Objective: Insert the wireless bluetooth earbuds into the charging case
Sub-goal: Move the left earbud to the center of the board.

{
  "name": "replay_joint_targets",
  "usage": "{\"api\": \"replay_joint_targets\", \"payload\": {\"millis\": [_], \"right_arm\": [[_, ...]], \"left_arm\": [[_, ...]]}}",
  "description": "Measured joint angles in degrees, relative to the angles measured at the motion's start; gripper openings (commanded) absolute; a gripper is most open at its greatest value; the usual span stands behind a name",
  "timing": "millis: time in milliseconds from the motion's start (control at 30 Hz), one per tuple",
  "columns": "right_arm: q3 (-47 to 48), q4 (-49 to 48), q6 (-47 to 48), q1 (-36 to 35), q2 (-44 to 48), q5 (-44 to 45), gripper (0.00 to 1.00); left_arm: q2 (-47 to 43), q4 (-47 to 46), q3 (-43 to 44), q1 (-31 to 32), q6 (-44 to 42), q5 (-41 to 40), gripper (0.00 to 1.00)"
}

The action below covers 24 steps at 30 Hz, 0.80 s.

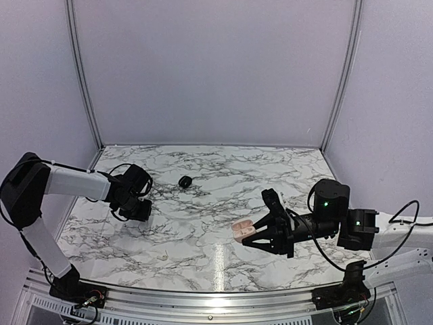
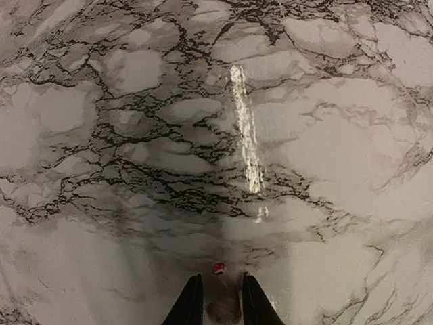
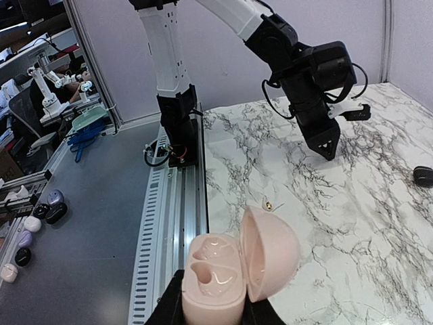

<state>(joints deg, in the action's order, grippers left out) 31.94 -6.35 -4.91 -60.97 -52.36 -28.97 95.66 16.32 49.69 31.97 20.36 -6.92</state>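
Right wrist view has the right hand [image 3: 213, 310] clamped on the base of the charging case [image 3: 215, 288], held up off the bench [image 3: 352, 271] with its lid [image 3: 274, 254] standing open and both wells [image 3: 206, 261] bare. Well apart, the left hand [image 2: 218, 279] stands narrow over the bench, with what looks like one earbud [image 2: 218, 269], tiny, dark and red-tipped, at its fingertips; whether it is gripped I cannot tell. So small and smooth a bud could squirt from a marginal pinch, or meet the tilted well askew and drop.
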Motion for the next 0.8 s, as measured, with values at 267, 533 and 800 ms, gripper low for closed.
{"api": "replay_joint_targets", "payload": {"millis": [267,533,800], "right_arm": [[0.0,0.0,0.0,0.0,0.3,0.0,0.00],[0.0,0.1,-0.3,0.0,0.9,0.0,0.00],[0.0,0.6,-1.1,0.0,3.4,0.2,0.00]], "left_arm": [[1.2,-2.4,1.1,5.8,-6.8,4.8,0.11],[6.8,-1.0,8.2,21.4,-18.5,10.6,0.14],[6.8,3.0,9.6,26.3,-31.8,8.6,0.47]]}}
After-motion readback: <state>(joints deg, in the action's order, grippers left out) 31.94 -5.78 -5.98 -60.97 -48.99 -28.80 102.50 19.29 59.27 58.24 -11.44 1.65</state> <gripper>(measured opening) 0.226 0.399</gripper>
